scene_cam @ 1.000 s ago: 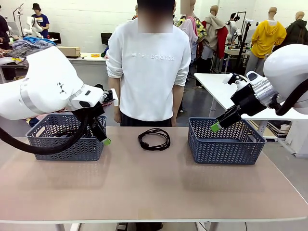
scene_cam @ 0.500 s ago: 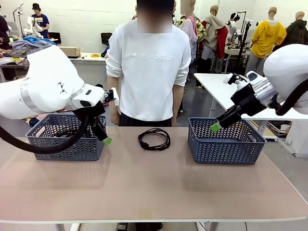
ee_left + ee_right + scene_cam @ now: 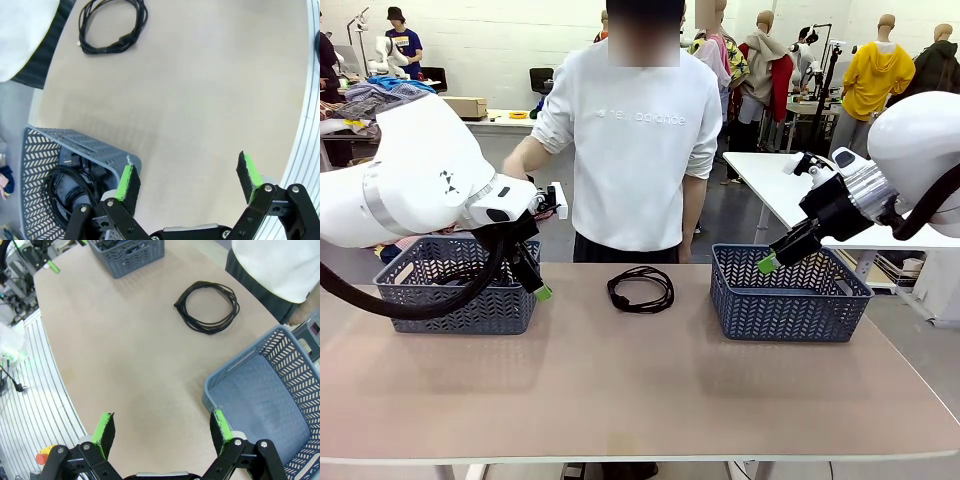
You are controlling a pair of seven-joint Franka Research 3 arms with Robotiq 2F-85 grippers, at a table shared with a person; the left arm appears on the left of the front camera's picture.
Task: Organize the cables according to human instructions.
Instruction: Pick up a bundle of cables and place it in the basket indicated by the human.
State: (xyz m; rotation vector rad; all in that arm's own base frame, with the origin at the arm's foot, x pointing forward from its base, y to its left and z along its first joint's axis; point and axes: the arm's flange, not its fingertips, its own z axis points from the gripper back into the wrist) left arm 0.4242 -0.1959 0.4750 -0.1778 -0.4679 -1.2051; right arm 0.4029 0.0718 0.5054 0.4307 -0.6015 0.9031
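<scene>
Since the earlier frame only the person's arm (image 3: 525, 155) has lifted; both grippers, left (image 3: 187, 182) and right (image 3: 162, 432), hover open and empty, flanking the coiled cable (image 3: 640, 289) lying between the baskets (image 3: 455, 285), awaiting instruction before pickup.

I see my left gripper (image 3: 187, 175) hanging with its jaws spread wide and empty; my right gripper (image 3: 162, 427) hangs likewise, both arms raised.
</scene>
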